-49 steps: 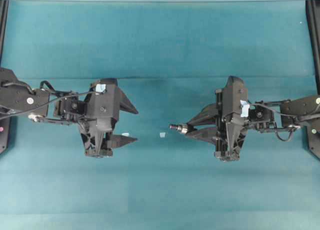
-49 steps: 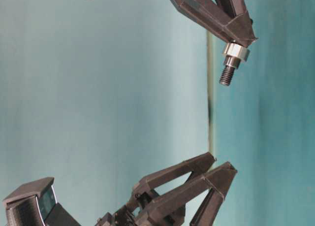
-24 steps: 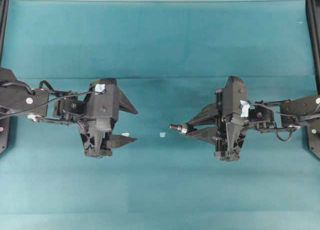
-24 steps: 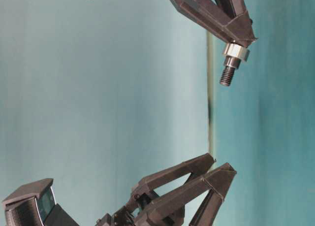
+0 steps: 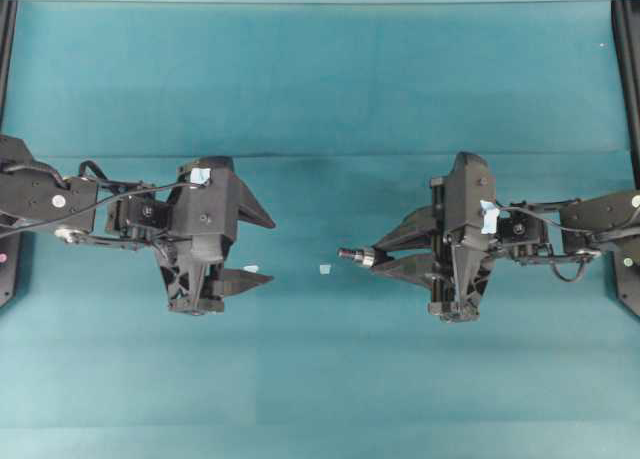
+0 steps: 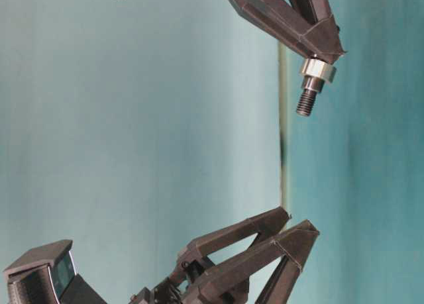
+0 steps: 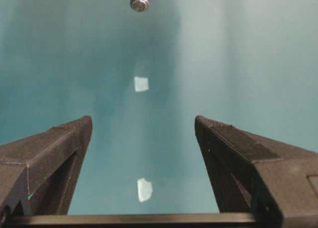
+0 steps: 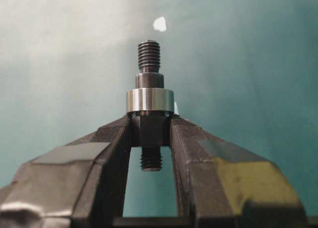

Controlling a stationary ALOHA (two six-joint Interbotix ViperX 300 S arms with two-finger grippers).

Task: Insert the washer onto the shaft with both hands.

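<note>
The right black latticed plastic end effector [image 5: 392, 258] pinches the short dark-metal shaft [image 8: 149, 89] between its 2 triangular pointed fingers [image 8: 196, 153], gripping a dark collar partway along its length. A bright, smooth silver-grey metal ring, the washer [image 8: 149, 100], sits around the shaft directly against the fingertips, with a plain dark step and then a threaded tip beyond it; a second threaded end shows behind the grip, between the fingers. In the overhead view the shaft [image 5: 355, 255] lies roughly level and points toward the left arm. The left black end effector [image 5: 262, 250] hangs well apart from it with its fingers spread wide and nothing between them; the left wrist view shows matte, faintly ridged fingers [image 7: 233, 143] framing bare cloth, with the threaded tip of the shaft [image 7: 139, 1] at the top edge. The worktop [image 5: 320, 89] is covered in a smooth teal fabric with a faint fold line across it. 2 small pale blue tape scraps [image 7: 141, 84] lie on the cloth between the arms, and pale blue tape tags [image 5: 489, 217] mark both latticed bodies. No writing is legible.
</note>
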